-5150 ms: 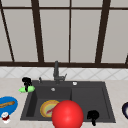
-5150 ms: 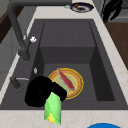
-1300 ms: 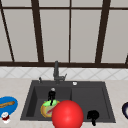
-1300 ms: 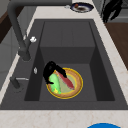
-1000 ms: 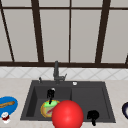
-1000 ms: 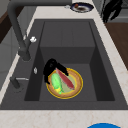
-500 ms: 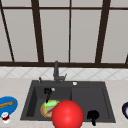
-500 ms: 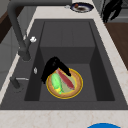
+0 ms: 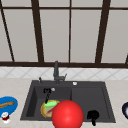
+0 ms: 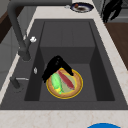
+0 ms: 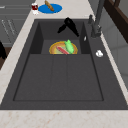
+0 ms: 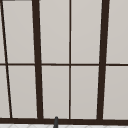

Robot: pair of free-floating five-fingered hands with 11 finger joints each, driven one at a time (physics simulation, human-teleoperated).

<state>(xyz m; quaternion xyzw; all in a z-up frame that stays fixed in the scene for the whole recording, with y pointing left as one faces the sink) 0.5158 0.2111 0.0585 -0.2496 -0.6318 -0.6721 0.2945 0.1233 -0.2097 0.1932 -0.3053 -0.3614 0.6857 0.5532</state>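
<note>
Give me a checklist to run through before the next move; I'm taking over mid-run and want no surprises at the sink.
1. Green item lies on the yellow plate: ok.
2. Plate sits flat on the basin floor of the sink: ok.
3. Left robot hand has let go of the green item: ok; its fingers are above it, clear of it.
4. Right robot hand hangs apart, at the sink's front edge: ok.
5. Faucet stands behind the left robot hand, not touching: ok.
</note>
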